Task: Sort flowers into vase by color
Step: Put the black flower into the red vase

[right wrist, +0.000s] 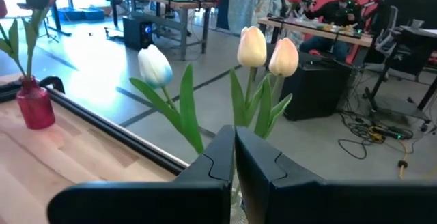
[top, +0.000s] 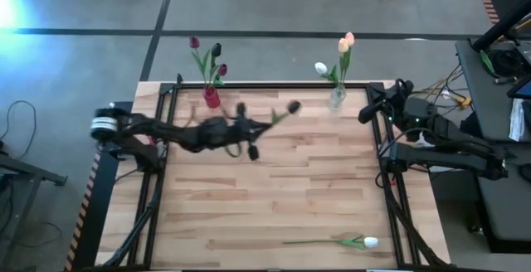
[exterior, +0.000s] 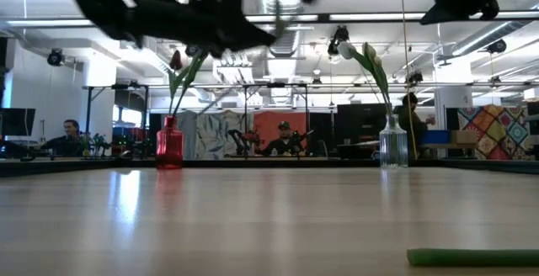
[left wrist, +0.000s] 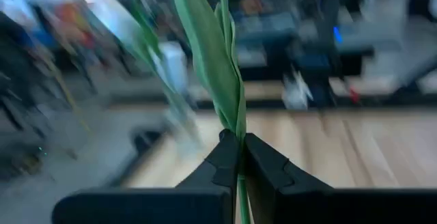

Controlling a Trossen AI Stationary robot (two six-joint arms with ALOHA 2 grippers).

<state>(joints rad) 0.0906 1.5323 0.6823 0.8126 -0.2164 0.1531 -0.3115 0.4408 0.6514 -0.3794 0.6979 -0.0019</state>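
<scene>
Nearest stem (exterior: 472,257): we see a white tulip (top: 361,242) on the table's (top: 274,189) near edge.
Left gripper (left wrist: 237,157): clamped on a dark tulip (top: 292,106), carried aloft.
Red vase (top: 211,97): we should lower the stem upright, clearing its dark blooms.
Right gripper (right wrist: 233,152): closed, empty, beside the clear vase (top: 336,98).

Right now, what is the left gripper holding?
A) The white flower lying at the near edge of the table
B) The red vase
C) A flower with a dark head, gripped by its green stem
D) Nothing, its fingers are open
C: the left gripper is shut on the green stem of a dark-headed flower, carried above the table beside the red vase.
</scene>
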